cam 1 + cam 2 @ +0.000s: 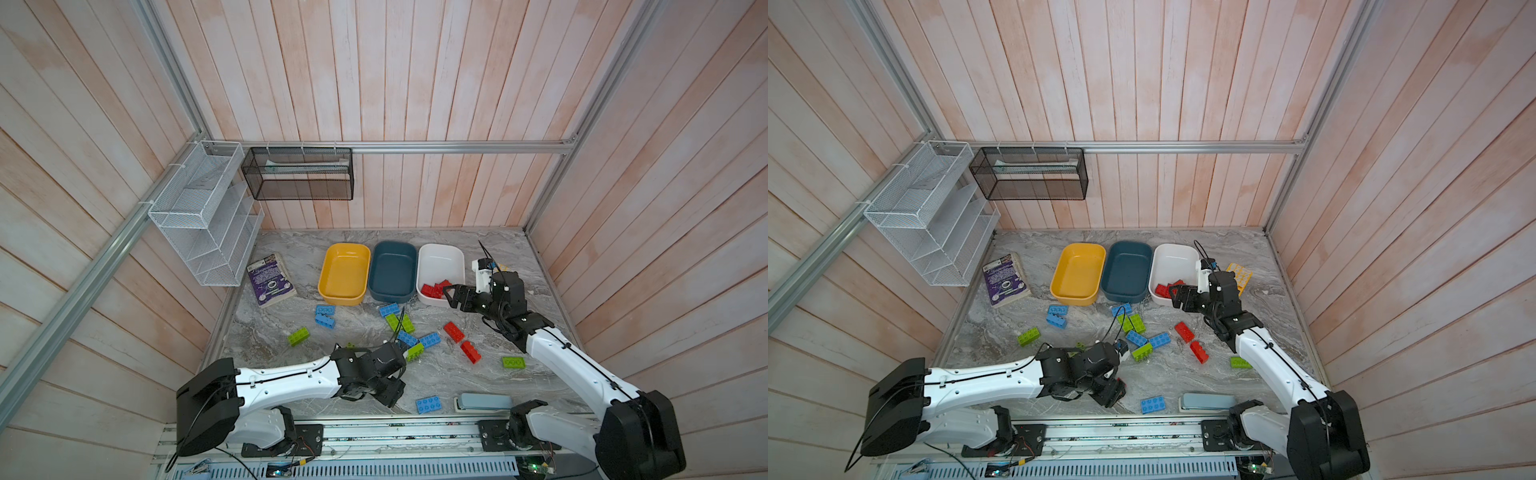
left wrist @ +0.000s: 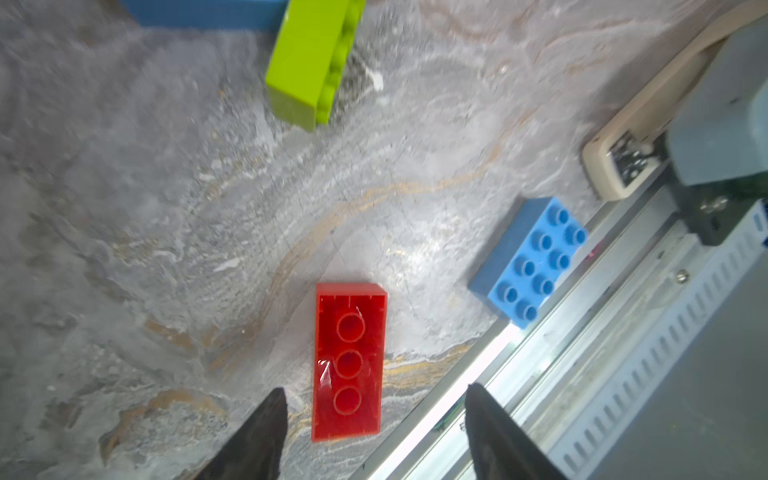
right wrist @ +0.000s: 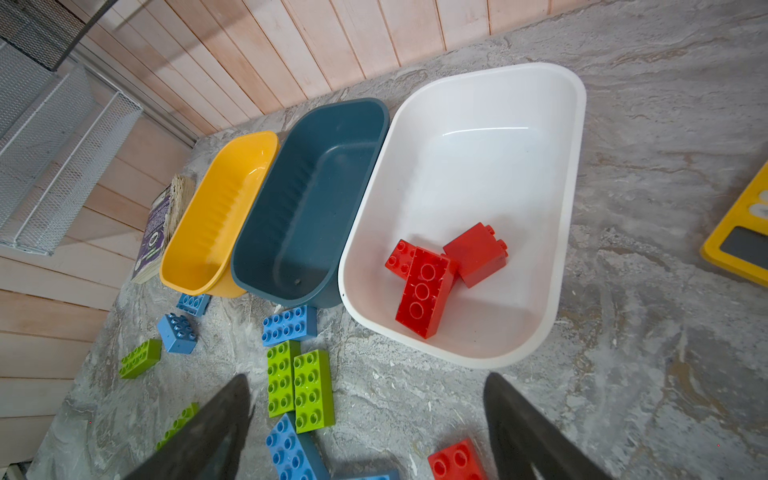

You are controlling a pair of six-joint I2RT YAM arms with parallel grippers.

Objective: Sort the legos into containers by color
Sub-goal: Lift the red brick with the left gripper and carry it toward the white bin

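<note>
My left gripper (image 2: 376,399) is open low over the table's front edge. A red lego (image 2: 349,361) lies studs down between and just ahead of its fingertips, touched by neither. My right gripper (image 3: 368,386) is open and empty, hovering at the near rim of the white container (image 1: 440,249), which holds red legos (image 3: 424,291). The yellow container (image 1: 345,249) and the teal container (image 1: 395,245) stand empty beside it. Loose on the table are blue legos (image 1: 325,316), green legos (image 1: 400,322) and red legos (image 1: 453,331). In both top views the left wrist (image 1: 374,370) hides its fingers.
A blue lego (image 2: 530,262) and a pale blue stapler (image 1: 484,402) lie by the front rail. A book (image 1: 270,280) sits left of the containers and a yellow calculator (image 1: 1239,274) right of them. Wire racks (image 1: 203,216) hang on the back left wall.
</note>
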